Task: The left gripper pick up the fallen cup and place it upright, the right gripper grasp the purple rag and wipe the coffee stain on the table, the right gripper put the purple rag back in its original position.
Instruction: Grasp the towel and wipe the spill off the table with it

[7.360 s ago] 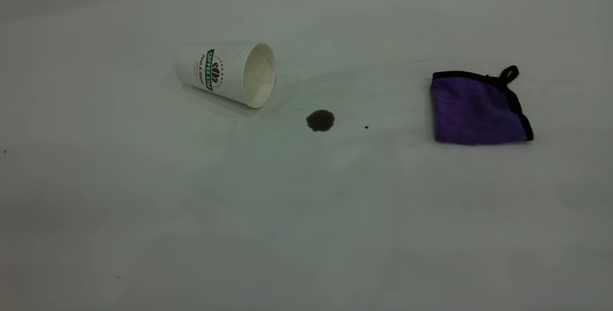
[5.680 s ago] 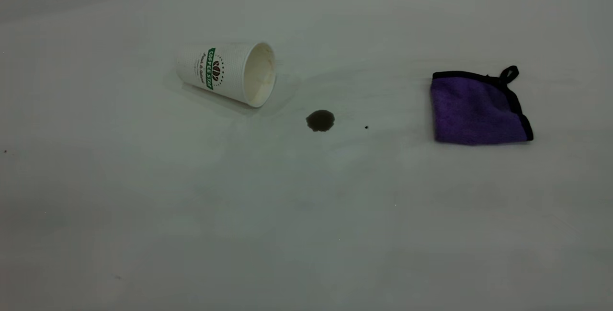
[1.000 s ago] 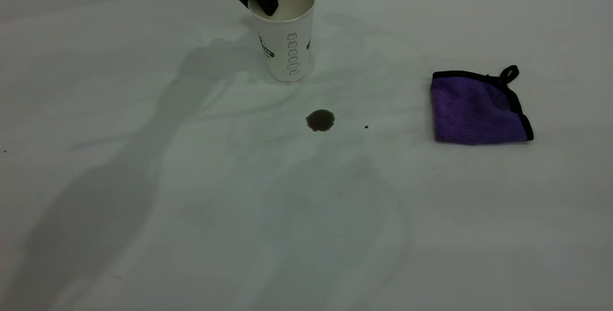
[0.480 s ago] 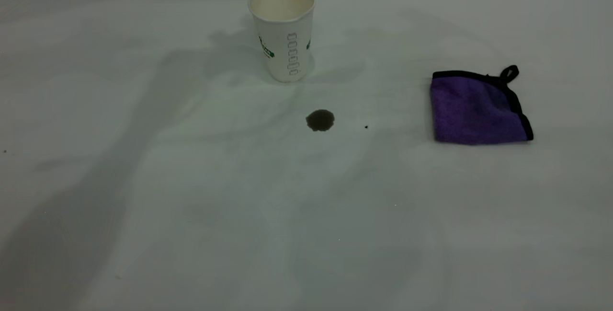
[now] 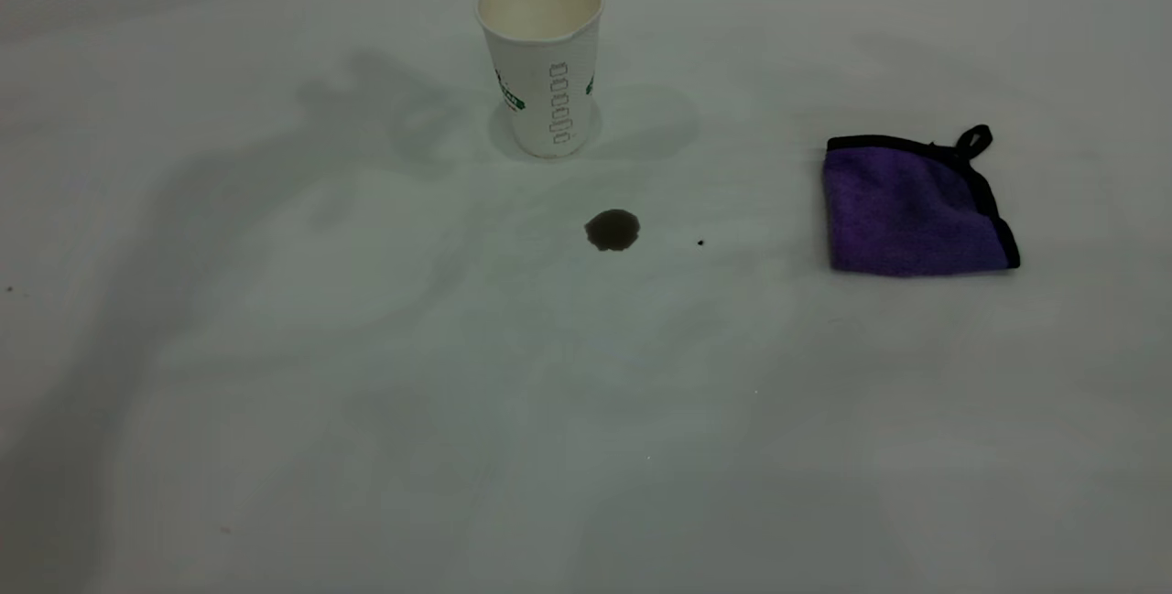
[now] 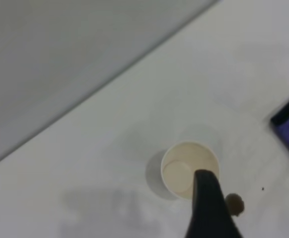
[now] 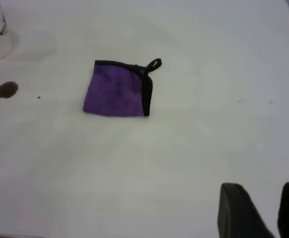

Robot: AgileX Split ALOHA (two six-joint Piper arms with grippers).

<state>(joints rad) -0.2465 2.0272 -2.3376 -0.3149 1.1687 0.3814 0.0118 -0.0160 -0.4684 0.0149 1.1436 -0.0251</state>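
The paper cup [image 5: 541,59] stands upright on the white table [image 5: 366,448], close to the far edge, at about 12 o'clock in the exterior view. Nothing is touching it. The coffee stain [image 5: 613,230] is a small dark blot on the table in front of the cup, apart from it. A tiny black speck [image 5: 700,243] lies just to the stain's 3 o'clock side. The purple rag [image 5: 916,207] lies flat at 3 o'clock, well apart from the stain, with its black loop at the far corner. The whole near half of the table is open. The left gripper [image 6: 210,208] hangs high over the cup; only one dark finger shows, so I cannot tell how its jaws stand. The right gripper [image 7: 261,208] is up high, well back from the rag, and its two fingers [image 7: 236,210] are apart with nothing between them.
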